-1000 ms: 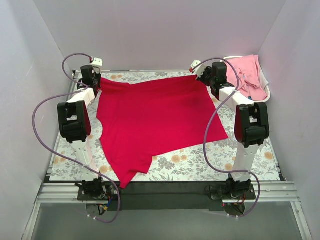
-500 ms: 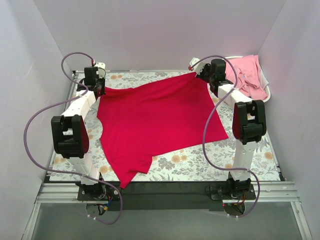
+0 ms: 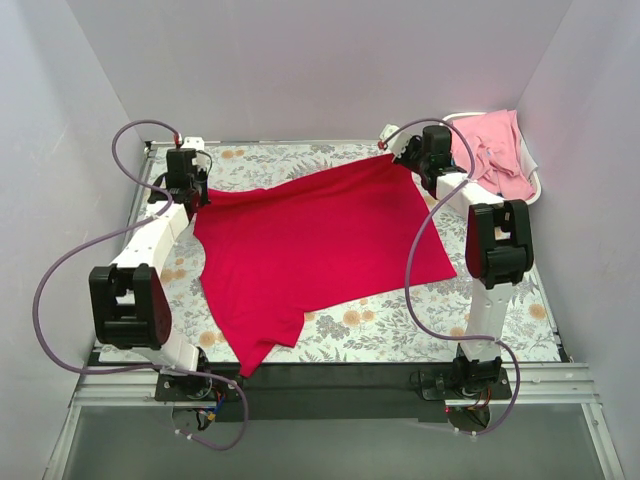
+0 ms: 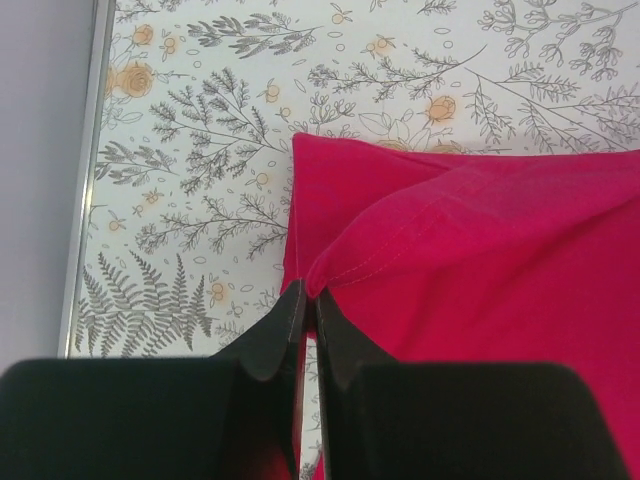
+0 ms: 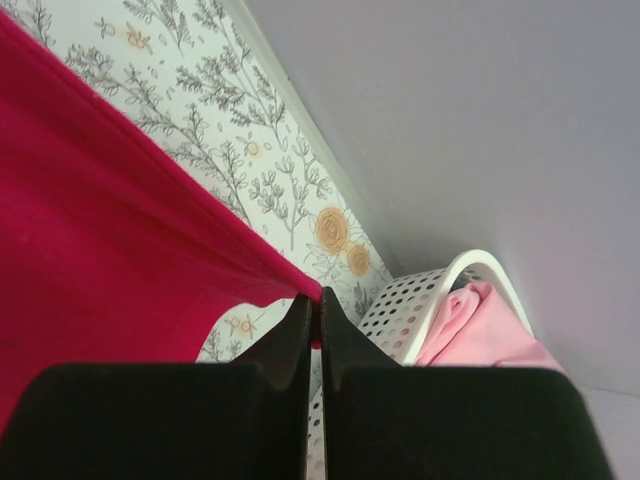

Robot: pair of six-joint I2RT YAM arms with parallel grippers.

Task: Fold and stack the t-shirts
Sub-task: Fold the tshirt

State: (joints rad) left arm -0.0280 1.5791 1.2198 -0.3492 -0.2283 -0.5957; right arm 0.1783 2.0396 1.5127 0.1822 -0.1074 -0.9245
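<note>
While both arms reach to the far side of the table (image 3: 400, 325), each pincer grips one far corner of the same shirt.
Left pincer (image 4: 308, 296): fingers pressed together, with a stitched hem fold of the red t-shirt (image 3: 320, 240) caught at their tips.
Red t-shirt from the left pincer: spreads ahead of the tips and off to the right, with more red cloth lying under the lifted fold.
Right pincer (image 5: 312, 298): fingers pressed together on a red corner, the cloth pulled taut.
Red t-shirt from the right pincer: stretches away to the left in the wrist view, raised above the floral surface.
Pink t-shirts (image 5: 470, 330): heaped in the white laundry basket (image 5: 410, 300), just beside the right pincer but not touching it.
Near hem of the red t-shirt: flat on the table toward the arm bases, well apart from both pincers.
</note>
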